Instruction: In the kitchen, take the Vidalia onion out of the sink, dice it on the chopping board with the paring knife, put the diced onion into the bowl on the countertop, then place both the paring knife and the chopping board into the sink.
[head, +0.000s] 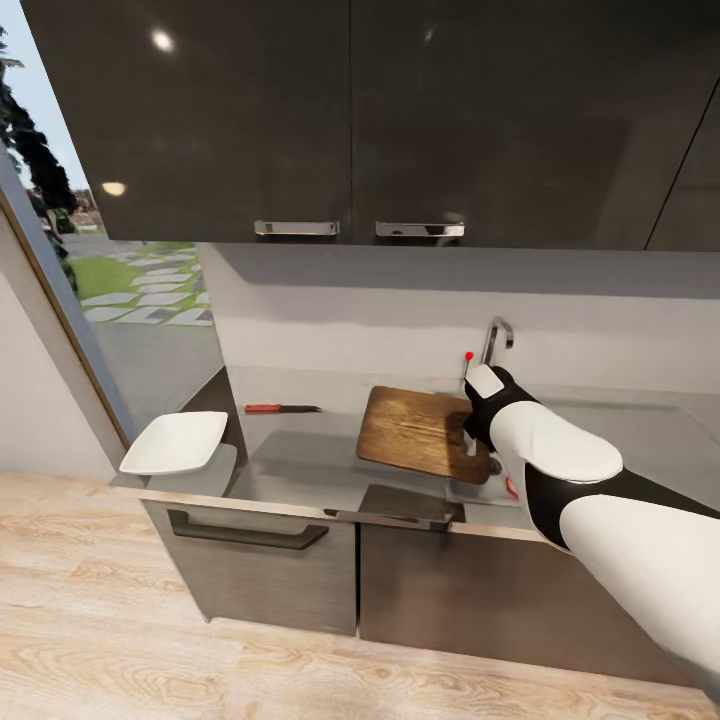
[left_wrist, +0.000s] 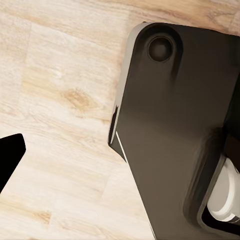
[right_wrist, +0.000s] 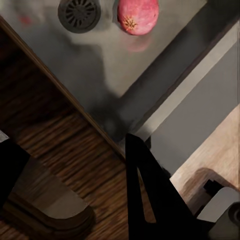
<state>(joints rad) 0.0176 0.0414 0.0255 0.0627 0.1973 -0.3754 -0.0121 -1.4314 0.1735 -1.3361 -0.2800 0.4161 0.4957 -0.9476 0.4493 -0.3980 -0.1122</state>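
Pinkish-red and round, the Vidalia onion (right_wrist: 138, 15) sits on the steel floor of the sink (right_wrist: 165, 60), just beside the round drain (right_wrist: 79, 13). The chopping board (head: 422, 432) hangs tilted in the air, mostly over the countertop left of the sink, one end toward the faucet (head: 496, 340).

The right gripper (right_wrist: 75, 195) is at the board's sink-side edge. One dark finger (right_wrist: 150, 200) shows on the near side of the board and the other is at the frame's edge, so it looks closed on the board, though the contact is hard to see. The onion lies past the board, farther along the way the claw points, down in the basin.

The right arm is much nearer the onion. The left wrist view shows wooden floor (left_wrist: 55, 100) and the robot's dark base (left_wrist: 170, 125); whether that claw is open cannot be told.

The paring knife (head: 282, 408) lies flat on the countertop (head: 300, 455), pointing toward the board. The bowl (head: 176, 443) sits at the counter's far left end.
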